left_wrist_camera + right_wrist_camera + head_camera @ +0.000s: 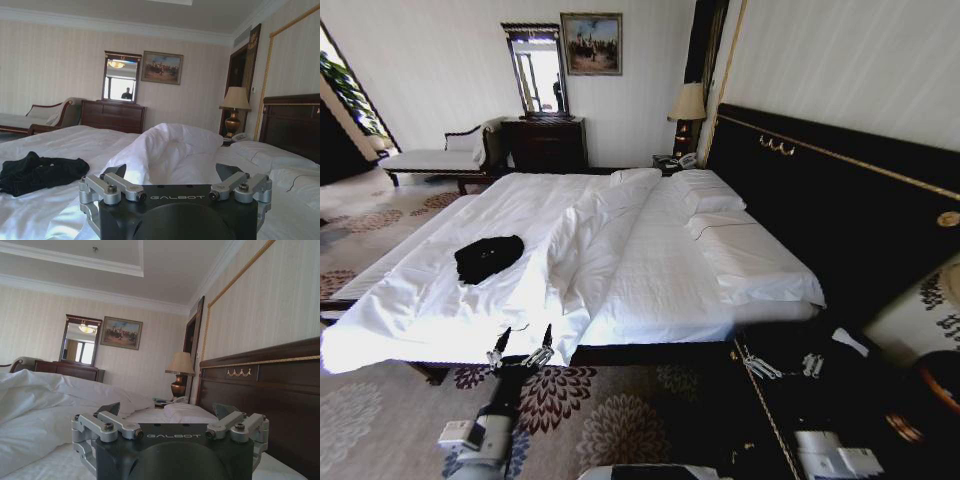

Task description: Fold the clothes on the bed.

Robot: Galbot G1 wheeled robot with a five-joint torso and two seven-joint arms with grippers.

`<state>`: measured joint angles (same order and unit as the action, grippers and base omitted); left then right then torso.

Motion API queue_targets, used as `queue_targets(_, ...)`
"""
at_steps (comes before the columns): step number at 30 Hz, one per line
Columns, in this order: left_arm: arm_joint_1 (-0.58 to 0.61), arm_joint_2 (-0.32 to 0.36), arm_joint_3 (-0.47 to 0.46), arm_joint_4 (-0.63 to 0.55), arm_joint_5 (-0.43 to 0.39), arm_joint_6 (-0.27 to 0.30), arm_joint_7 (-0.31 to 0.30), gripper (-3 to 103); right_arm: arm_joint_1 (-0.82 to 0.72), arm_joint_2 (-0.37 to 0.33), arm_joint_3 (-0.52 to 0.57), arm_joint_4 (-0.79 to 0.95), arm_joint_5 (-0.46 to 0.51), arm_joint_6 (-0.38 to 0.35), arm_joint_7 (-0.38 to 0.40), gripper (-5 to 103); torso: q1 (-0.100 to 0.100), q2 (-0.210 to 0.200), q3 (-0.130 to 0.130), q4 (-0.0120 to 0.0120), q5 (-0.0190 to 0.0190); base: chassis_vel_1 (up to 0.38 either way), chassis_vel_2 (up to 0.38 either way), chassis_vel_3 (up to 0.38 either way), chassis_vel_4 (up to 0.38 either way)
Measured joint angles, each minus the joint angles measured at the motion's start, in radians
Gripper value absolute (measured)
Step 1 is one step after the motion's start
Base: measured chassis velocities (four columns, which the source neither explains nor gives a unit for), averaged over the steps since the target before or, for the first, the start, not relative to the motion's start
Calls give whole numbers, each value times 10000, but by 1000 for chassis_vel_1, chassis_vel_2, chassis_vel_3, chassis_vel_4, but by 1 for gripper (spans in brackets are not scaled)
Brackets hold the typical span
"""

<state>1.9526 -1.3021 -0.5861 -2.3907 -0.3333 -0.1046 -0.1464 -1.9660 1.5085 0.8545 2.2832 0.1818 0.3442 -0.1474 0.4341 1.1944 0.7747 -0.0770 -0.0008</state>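
one crumpled black t-shirt (pixel 488 257) is located on the bed (pixel 650 290), on the robot's left half, beside a raised duvet ridge (pixel 595 240). the left gripper (pixel 520 344) is held at the bed's near edge, jaws spread wide, nothing held. the right gripper (pixel 782 366) is positioned near the headboard (pixel 840 220), likewise wide open and unloaded.

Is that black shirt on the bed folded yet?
No. The black T-shirt lies crumpled in a heap on the bed, with no flat, squared edges.

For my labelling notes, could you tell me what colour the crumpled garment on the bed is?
The clothes are black, clearest in the head view.
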Motion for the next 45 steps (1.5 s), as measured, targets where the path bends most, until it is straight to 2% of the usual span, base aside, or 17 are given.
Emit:
queue_targets(30,-43,-80,122,7,75,52,-2,100,54,-104,11,-86,91,-8,-6,100,-1,0,0,-1,1,-3,2,2,-3)
queue_targets(45,47,-86,72,-33,94,-27,1,100,86,-49,8,-77,115,117,35,100,5,-2,1,0,0,-131,133,123,-126)
